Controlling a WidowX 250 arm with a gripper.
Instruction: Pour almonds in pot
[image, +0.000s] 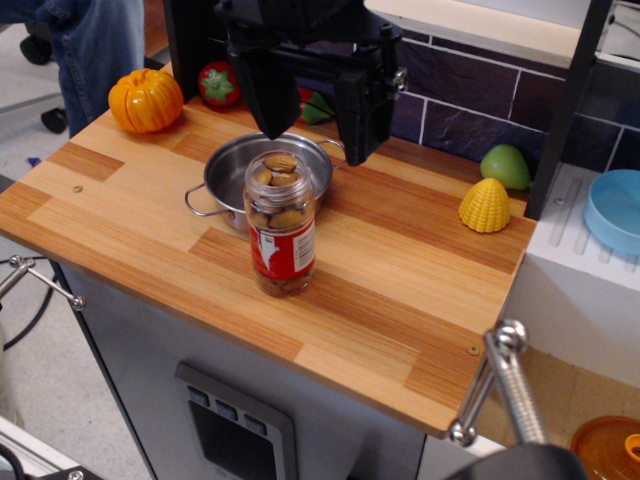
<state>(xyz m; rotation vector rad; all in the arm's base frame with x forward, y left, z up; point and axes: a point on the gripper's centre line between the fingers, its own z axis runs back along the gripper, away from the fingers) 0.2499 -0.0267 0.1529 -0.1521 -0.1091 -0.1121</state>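
While the gripper (312, 125) hangs with its two dark fingers spread wide and nothing between them, the almonds (280, 222) stand upright in their clear jar just below and in front of it. Behind the jar sits the pot (232, 172), its front and right handle partly hidden. The arm's top is cut off.

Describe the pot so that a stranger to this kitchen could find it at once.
Start at the wooden counter and look to its middle, under the black gripper. The pot sits just behind the clear jar of almonds. It is the only shiny steel thing there, shallow and round, with thin wire loop handles.
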